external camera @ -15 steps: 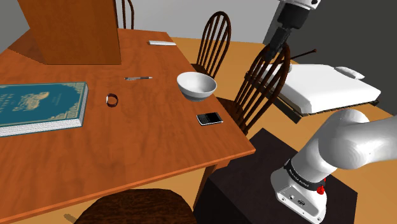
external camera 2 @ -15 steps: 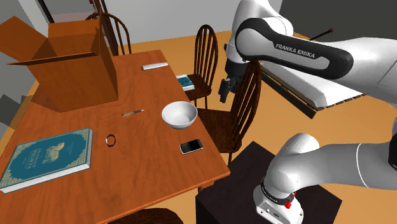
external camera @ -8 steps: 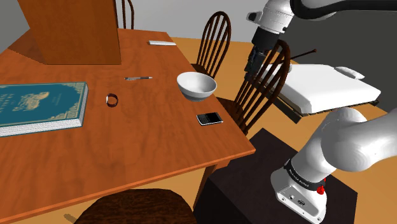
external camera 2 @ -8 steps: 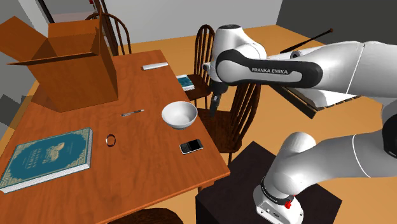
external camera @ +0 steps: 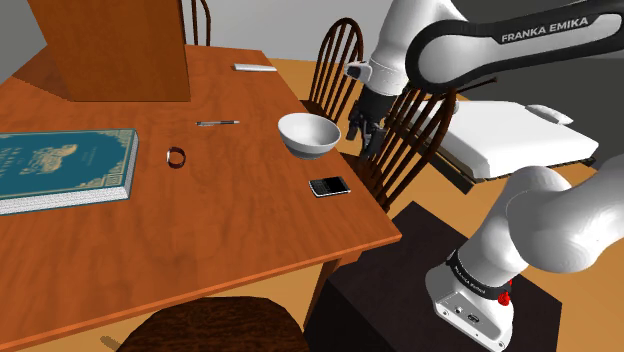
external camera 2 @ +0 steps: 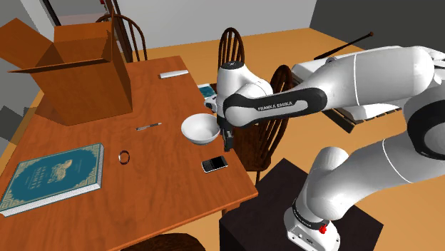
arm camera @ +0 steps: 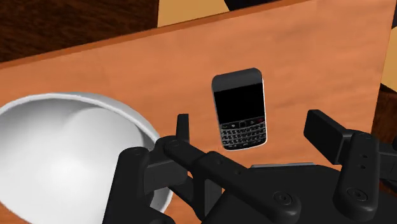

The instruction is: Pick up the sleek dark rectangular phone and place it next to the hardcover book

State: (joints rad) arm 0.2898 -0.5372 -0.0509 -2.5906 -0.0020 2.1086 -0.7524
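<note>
Shoulder view: from beside and behind the stand, looking down and leftward over the bench. Second exterior view: nearly the same direction, farther back and higher. Wrist view: close above the bench, facing down. Shared everywhere: bowl, phone.

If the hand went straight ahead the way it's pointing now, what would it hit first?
Most likely the dark phone, lying on the wooden table straight ahead between the open fingers. The white bowl sits off to the side. Depth is unclear, so the hand might land just beside the phone.
</note>
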